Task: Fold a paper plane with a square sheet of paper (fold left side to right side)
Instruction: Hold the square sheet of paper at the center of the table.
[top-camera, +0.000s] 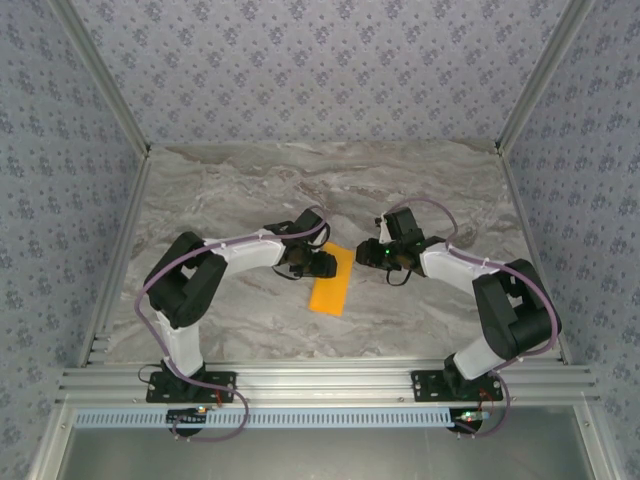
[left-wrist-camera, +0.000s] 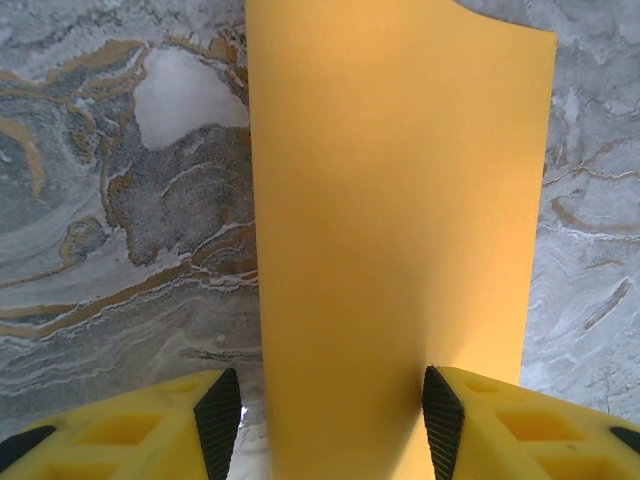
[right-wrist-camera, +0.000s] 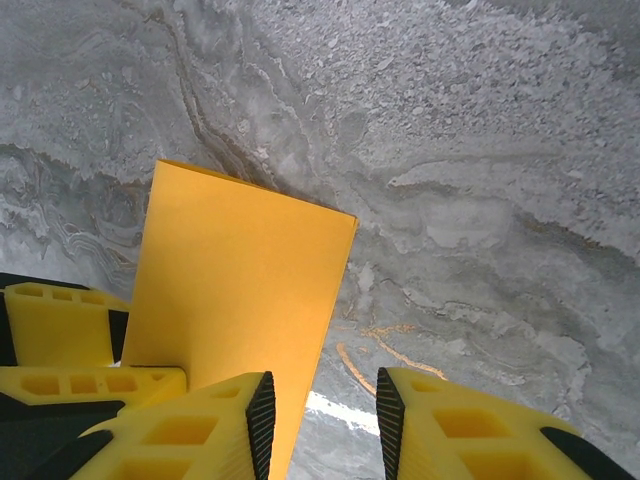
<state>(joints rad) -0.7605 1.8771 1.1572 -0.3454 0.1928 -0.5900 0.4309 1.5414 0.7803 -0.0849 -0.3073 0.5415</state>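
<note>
The square sheet of paper (top-camera: 332, 282) lies flat on the marble table (top-camera: 230, 190), doubled into a narrow orange strip just toward 6 o'clock of the table's middle. In the top view its long axis runs from about 7 o'clock to 1 o'clock. Nearest us there, at 6 o'clock, both arms rise from their bases (top-camera: 190, 385) on the rail, and the strip's near end lies bare beyond them. At its far end the left gripper (top-camera: 320, 264) comes in from 9 o'clock over the paper, and the right gripper (top-camera: 368, 254) sits just beside the strip's 3 o'clock edge. In the left wrist view we see yellow fingers (left-wrist-camera: 130, 430) low at 7 and 5 o'clock with the strip running up past them toward 12. The 5 o'clock pad is over the paper's face, while the 7 o'clock pad stands just clear with a sliver of marble between. So this pincer is released, straddling one edge of the strip rather than clenched on it. In the right wrist view the jaws also stand apart at 6 o'clock, grasping nothing, with bare marble in the gap. The strip's edge passes under the 7 o'clock finger (right-wrist-camera: 200, 425), and we cannot tell whether they touch. From there the paper stretches away toward 11 o'clock, and grey marble lies beyond it.
</note>
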